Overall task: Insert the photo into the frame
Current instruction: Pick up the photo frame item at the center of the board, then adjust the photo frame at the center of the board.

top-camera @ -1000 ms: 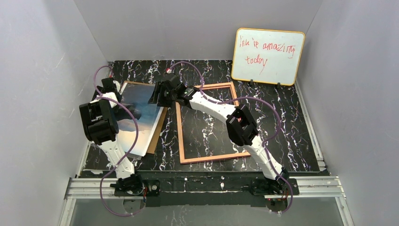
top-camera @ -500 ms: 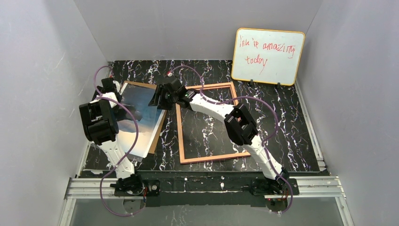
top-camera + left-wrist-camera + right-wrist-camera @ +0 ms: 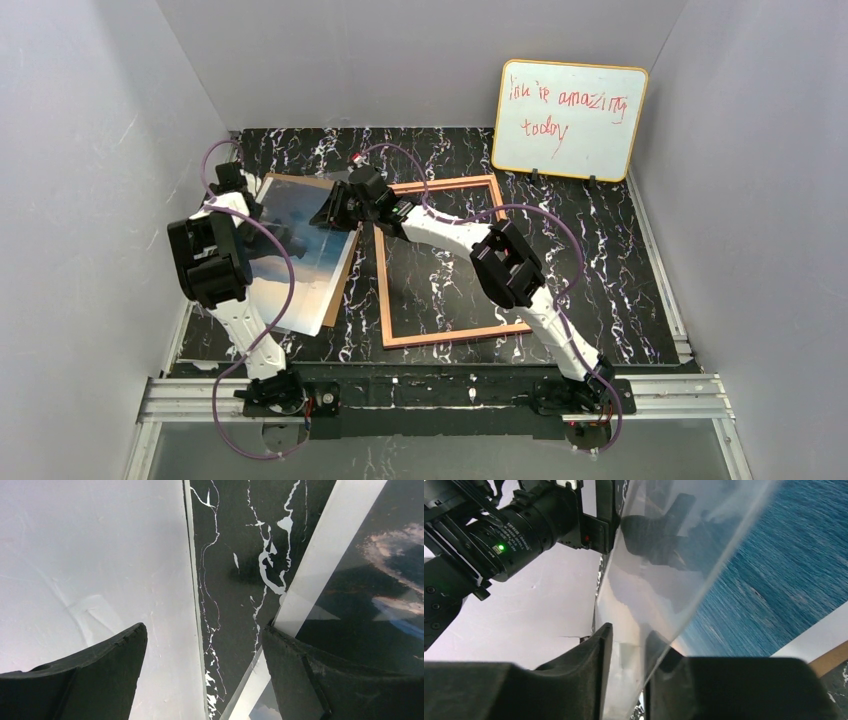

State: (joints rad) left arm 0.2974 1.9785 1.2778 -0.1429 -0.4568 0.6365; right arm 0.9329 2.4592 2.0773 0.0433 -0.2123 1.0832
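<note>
Black white-veined marble tabletop (image 3: 620, 290), pale grey walls (image 3: 400, 60), frame (image 3: 450, 336) lying flat, whiteboard (image 3: 568, 120) behind

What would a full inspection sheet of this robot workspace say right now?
Surface: black marbled table.
Job's things: the frame lies flat mid-table, marble showing through its middle; the photo lies left of it on a brown board.
Clutter: whiteboard with red writing, back right.
Grippers: left gripper open at the photo's edge, holding nothing; right gripper partly open around the edge of a clear pane tilted above the photo.
Cables: purple cables loop along both arms.
Surroundings: plain grey walls.
</note>
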